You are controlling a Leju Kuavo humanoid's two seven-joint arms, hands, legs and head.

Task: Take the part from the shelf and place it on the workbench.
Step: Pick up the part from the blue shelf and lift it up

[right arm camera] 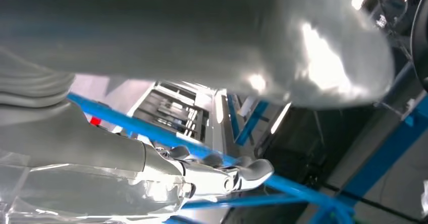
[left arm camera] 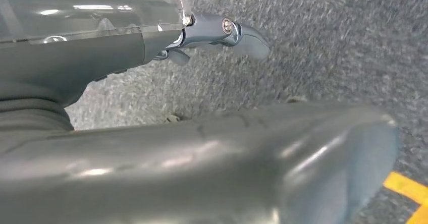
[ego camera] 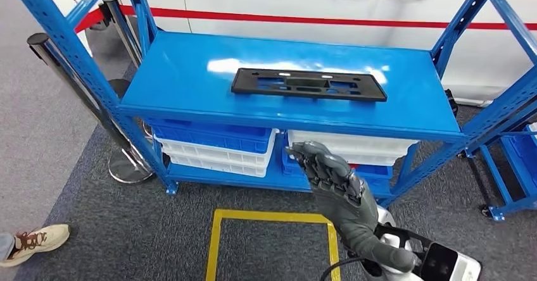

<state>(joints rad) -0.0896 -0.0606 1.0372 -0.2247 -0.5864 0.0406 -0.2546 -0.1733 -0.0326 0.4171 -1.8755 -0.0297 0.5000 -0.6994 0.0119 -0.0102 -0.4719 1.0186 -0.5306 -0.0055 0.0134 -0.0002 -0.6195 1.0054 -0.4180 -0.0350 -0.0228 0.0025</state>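
One flat black rectangular plastic part (ego camera: pixel 308 83), pierced with slots and cut-outs, lies on the glossy top deck of the blue steel shelf (ego camera: pixel 190 72), near the middle and slightly closer to the front edge than the rear; nothing touches it. Working left to right: a person's tan shoe (ego camera: pixel 35 243) rests on the grey carpet at the far left, near the chrome stanchion base (ego camera: pixel 130 166); a step inward during the reach could put that person inside the arm's sweep. The left hand (left arm camera: pixel 222 35) hangs over the carpet with its fingers loosely extended and nothing in them. On the lower deck, a blue plastic crate (ego camera: pixel 212 137) sits on a white plastic crate (ego camera: pixel 215 157); further right, a white plastic crate (ego camera: pixel 351 145) sits on another blue one; their contents are hidden by the deck above and cannot be told. The right hand (ego camera: pixel 326 170) is raised in front of the shelf's front edge, above deck level, fingers apart and holding nothing. Risk, as a judgement: the part is thin and lies flat on a slick surface, so fingers may slide it rearward instead of getting beneath it; a reach begun too low could strike the deck's front lip. The yellow floor marking (ego camera: pixel 272 218) lies just ahead of the robot.
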